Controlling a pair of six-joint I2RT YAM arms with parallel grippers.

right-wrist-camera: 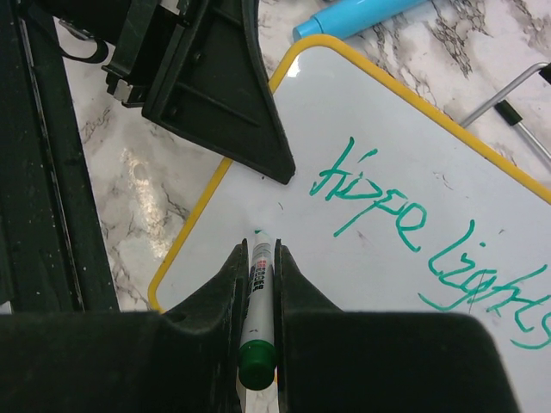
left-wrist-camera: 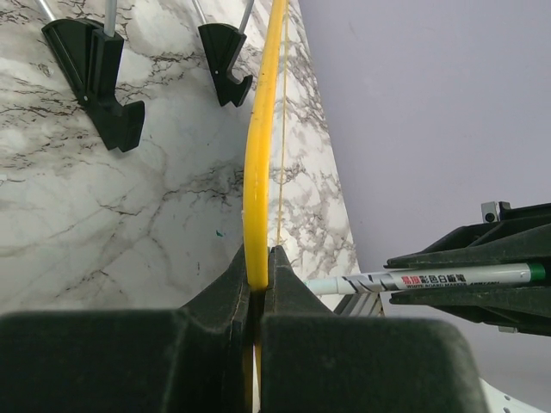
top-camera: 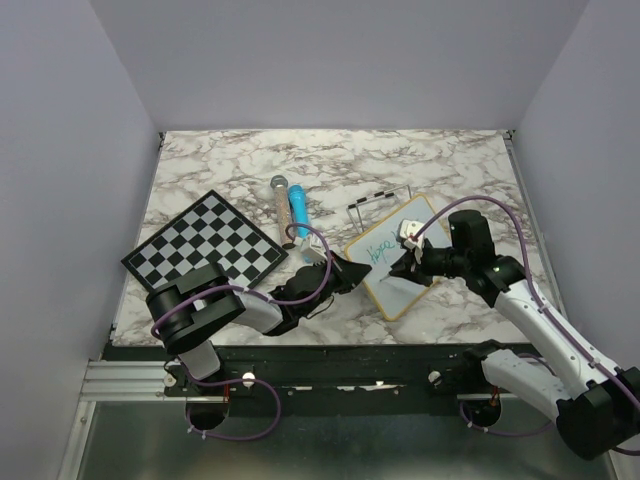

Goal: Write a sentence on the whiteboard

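Both sets of jaws were clenched, each on something. Going left to right:

- Chessboard (top-camera: 205,250) sat on the marble table (top-camera: 450,160), far left, angled, and apart from everything else.
- Left gripper (top-camera: 358,272) was clamped on the near-left edge of the whiteboard (top-camera: 398,288). In the left wrist view the yellow frame (left-wrist-camera: 256,172) ran straight up out of the pinched fingertips (left-wrist-camera: 274,274).
- A blue microphone (top-camera: 298,210) and a beige microphone with a grey head (top-camera: 281,205) lay side by side behind the left gripper, just off the board's far-left corner.
- A wire stand with black feet (left-wrist-camera: 95,69) sat on the table behind the board.
- The whiteboard was right of centre, rotated diagonal to the table edge. The sentence (right-wrist-camera: 430,241) was in green and read "Hope lights" so far, running toward the board's right side.
- Right gripper (top-camera: 408,266) was closed on a green-capped marker (right-wrist-camera: 256,292), with the tip down at the board below "Hope", next to a small green dot. I couldn't confirm tip contact.
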